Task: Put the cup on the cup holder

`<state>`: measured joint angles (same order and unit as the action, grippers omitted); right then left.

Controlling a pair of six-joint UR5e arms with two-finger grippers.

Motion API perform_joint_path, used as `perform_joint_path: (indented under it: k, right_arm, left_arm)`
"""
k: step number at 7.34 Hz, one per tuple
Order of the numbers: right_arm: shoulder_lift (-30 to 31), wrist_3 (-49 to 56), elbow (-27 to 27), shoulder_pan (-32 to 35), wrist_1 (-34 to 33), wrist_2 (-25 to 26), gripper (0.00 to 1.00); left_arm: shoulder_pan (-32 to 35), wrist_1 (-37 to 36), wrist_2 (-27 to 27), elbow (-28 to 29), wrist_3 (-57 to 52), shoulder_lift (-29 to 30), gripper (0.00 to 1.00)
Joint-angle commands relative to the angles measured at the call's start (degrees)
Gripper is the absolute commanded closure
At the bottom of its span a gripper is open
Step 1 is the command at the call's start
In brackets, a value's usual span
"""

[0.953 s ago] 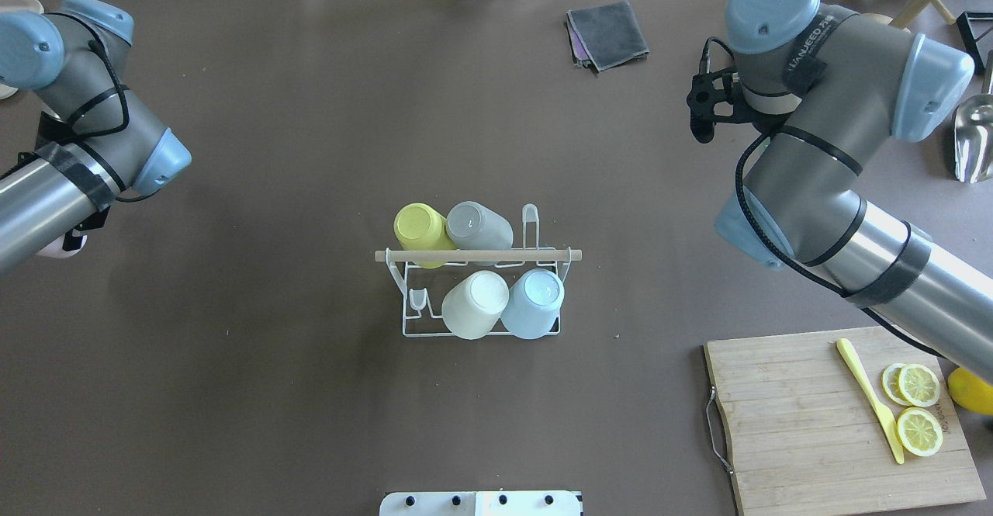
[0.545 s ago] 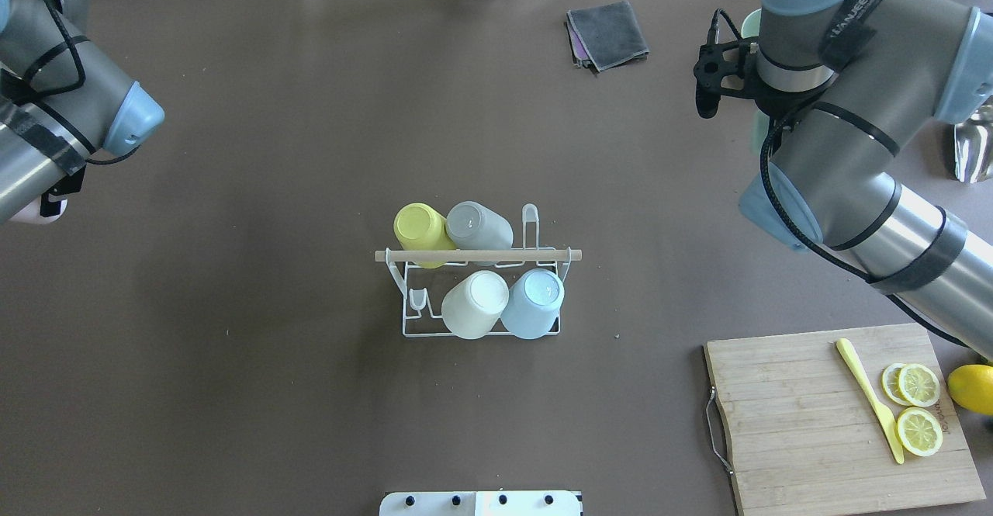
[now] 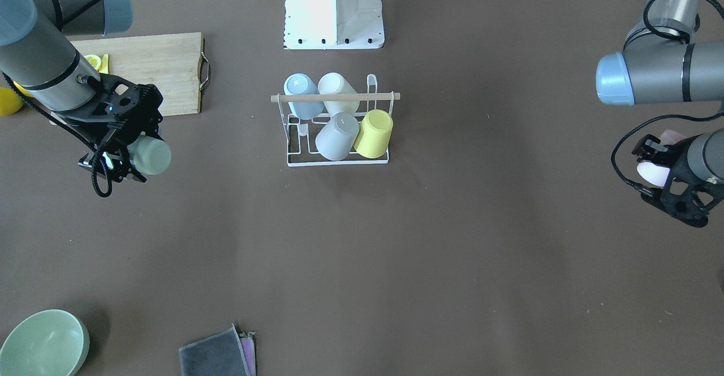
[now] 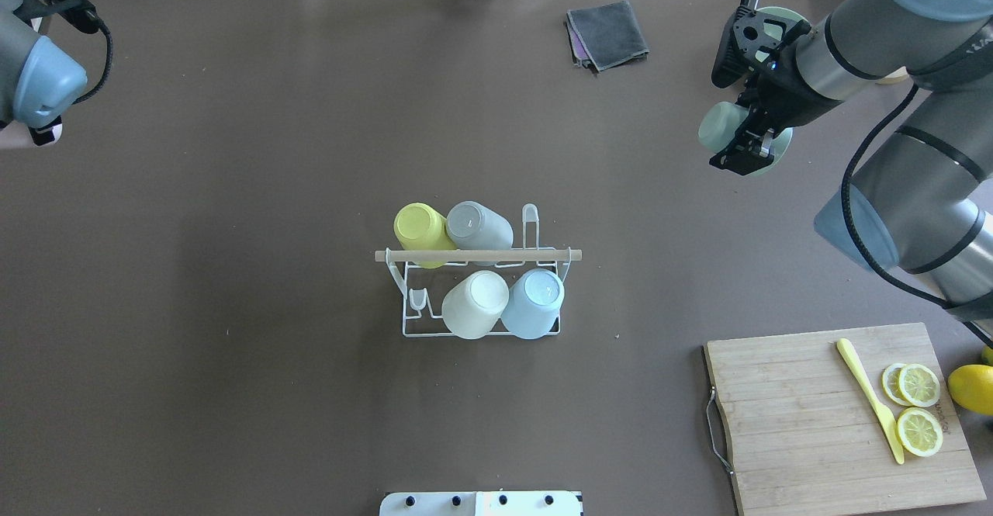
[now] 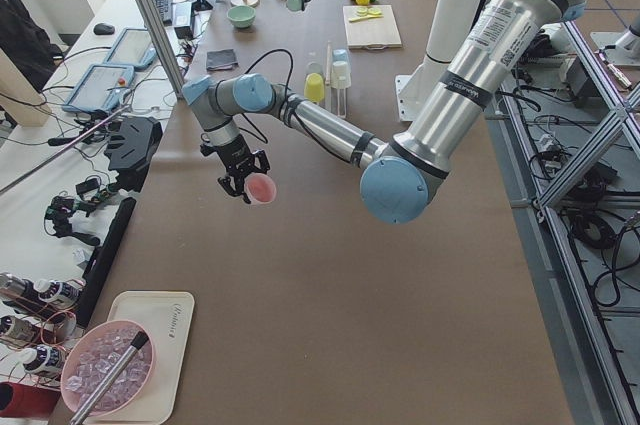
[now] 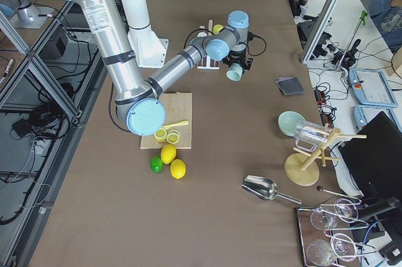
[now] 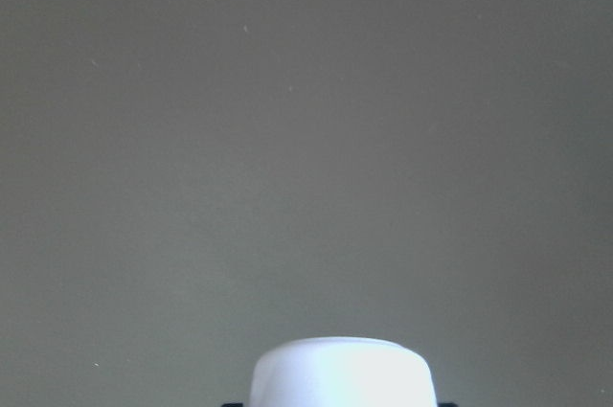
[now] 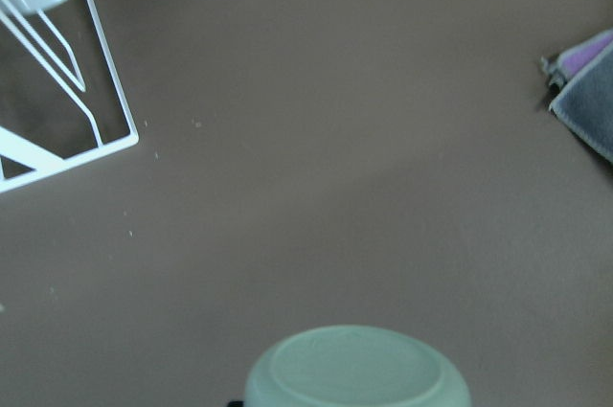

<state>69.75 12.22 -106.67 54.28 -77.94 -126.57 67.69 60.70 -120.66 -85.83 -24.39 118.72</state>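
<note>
The cup holder [image 4: 477, 255], a white wire rack with a wooden rod, stands mid-table [image 3: 334, 98]. Yellow [image 4: 419, 226], grey [image 4: 477, 225], cream [image 4: 475, 304] and light blue [image 4: 534, 303] cups hang upside down on its prongs. My right gripper [image 4: 733, 140] is shut on a pale green cup [image 4: 715, 124], held on its side above the table, back right of the rack; the cup also shows in the front view [image 3: 150, 156] and the right wrist view [image 8: 356, 369]. My left gripper [image 3: 659, 179] is shut on a pink cup [image 3: 651, 171] far to the rack's left, above the table [image 5: 262, 188].
A wooden cutting board [image 4: 799, 423] with a yellow knife [image 4: 869, 399] and lemon slices [image 4: 919, 407] lies front right, a lemon [image 4: 970, 389] beside it. A folded grey cloth [image 4: 607, 32] lies at the back. A green bowl [image 3: 42, 345] sits at the back right.
My right arm swung up and back, so its gripper with the green cup now shows at the back right. My left arm drew back toward the far left edge.
</note>
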Motion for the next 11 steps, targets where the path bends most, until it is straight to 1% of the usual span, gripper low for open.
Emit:
perform_joint_path:
  k: [1,2,3,4,5,6,7,8,9,10,11]
  right_arm:
    - [0.8,-15.1,-0.1,-0.3,18.5,-2.4,1.0]
    - [0.8,-22.2,0.4,-1.1,27.7,-1.9,1.0]
    - [0.9,-28.4,0.5,-1.6,34.5,-1.1,1.0]
    - [0.8,-34.0,0.8,-2.7,39.9,1.8,1.0]
    - [0.8,-37.7,1.3,-4.5,44.3,6.0,1.0]
    - [0.8,-41.0,2.3,-7.2,49.1,10.9,1.0]
    - [0.8,-43.5,4.8,-11.4,56.1,17.7,1.0]
    - [0.6,-45.2,9.1,-15.4,63.0,23.3,1.0]
    - [-0.1,-45.7,10.8,-18.7,64.7,27.5,1.0]
    - [-0.5,-45.6,10.9,-19.9,64.4,28.2,1.0]
    - [-1.5,-45.7,11.2,-20.0,64.2,28.2,1.0]
  left_arm:
    - [-0.3,21.2,1.1,1.2,3.0,-3.9,1.0]
    - [-0.4,29.7,1.7,3.9,5.8,-3.8,1.0]
    - [-1.3,38.1,1.7,4.8,11.6,-3.8,1.0]
    - [-3.2,46.4,1.3,4.7,19.4,-3.8,1.0]
    - [-5.4,56.0,1.3,4.9,25.2,-3.8,1.0]
    - [-8.9,65.3,1.7,5.7,28.3,-3.7,1.0]
    - [-11.3,73.4,1.9,6.5,34.6,-3.1,1.0]
    - [-14.3,81.6,2.6,6.5,42.9,-3.1,1.0]
    - [-17.2,92.3,8.2,6.6,48.5,-3.8,1.0]
    - [-17.4,100.0,11.1,6.5,50.8,-3.8,1.0]
    - [-17.4,105.3,11.2,6.2,52.9,-3.3,1.0]
